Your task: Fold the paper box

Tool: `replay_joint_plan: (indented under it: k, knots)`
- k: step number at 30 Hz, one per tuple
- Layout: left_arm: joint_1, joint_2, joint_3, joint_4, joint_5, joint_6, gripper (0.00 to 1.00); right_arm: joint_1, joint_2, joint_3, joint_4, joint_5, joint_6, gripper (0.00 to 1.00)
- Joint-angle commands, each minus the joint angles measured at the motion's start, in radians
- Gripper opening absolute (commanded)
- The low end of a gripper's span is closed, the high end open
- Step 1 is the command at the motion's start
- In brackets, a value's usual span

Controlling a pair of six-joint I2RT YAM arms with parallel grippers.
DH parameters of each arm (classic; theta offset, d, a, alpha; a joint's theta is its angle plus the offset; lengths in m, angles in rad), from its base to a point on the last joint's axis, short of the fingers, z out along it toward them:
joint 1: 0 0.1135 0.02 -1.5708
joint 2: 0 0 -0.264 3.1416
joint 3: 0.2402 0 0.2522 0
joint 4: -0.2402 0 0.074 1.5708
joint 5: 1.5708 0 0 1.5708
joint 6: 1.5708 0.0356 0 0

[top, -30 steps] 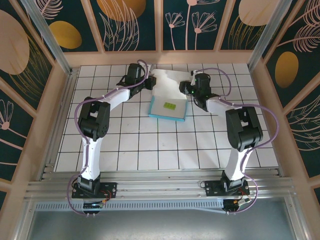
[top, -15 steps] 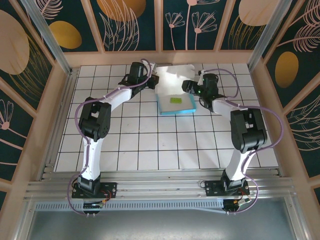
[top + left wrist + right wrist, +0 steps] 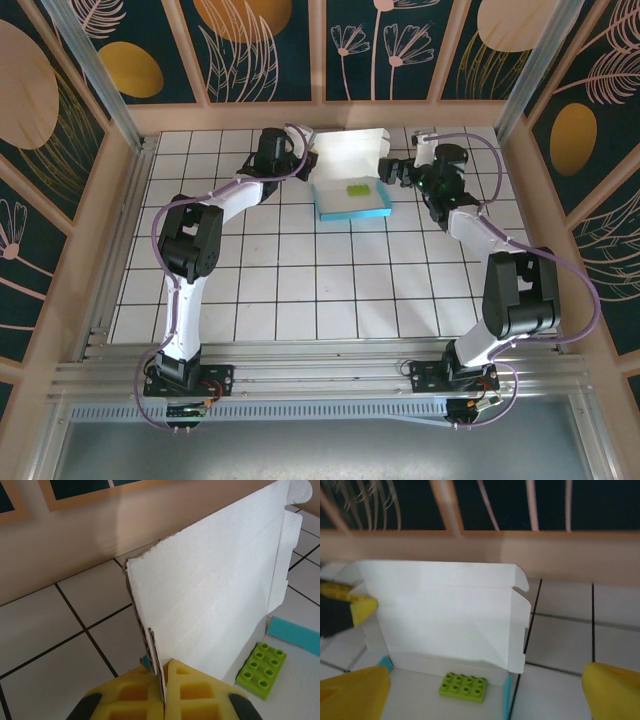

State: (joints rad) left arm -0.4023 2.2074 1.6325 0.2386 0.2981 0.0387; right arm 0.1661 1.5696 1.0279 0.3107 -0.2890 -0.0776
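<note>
Thin card paper box (image 3: 345,160), white inside, teal outside: stood near the far edge of the white tiled worktop (image 3: 300,280), lid flap upright. Left gripper (image 3: 163,672): clenched on the flap's left edge. Right gripper (image 3: 392,172): jaws spread wide, holding nothing, just right of the box. Small lime-green studded plastic brick (image 3: 464,687): lay on the box floor.

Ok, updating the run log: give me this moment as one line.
left fingers: shut on upright flap of paper box | right fingers: open, beside box | green brick: in box base

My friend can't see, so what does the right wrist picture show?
The paper box has its white lid standing upright, pinched at the left edge by the left gripper. A green toy brick lies inside, and the right gripper is open.
</note>
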Motion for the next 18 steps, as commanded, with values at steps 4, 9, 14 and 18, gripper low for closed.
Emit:
replay_joint_plan:
  k: [4,9,14,18]
  knots:
    - [-0.013,-0.034,-0.032,0.046,0.024,0.095,0.0,0.036,-0.025,0.011,-0.007,-0.114,-0.597,0.98]
    - [-0.017,-0.034,-0.033,0.063,0.029,0.116,0.0,0.061,0.094,0.18,-0.213,-0.105,-0.866,0.89]
    - [-0.018,-0.034,-0.043,0.087,0.032,0.125,0.0,0.068,0.189,0.306,-0.269,-0.097,-0.922,0.88]
    - [-0.018,-0.041,-0.047,0.097,0.052,0.155,0.0,0.07,0.213,0.339,-0.247,-0.072,-0.951,0.89]
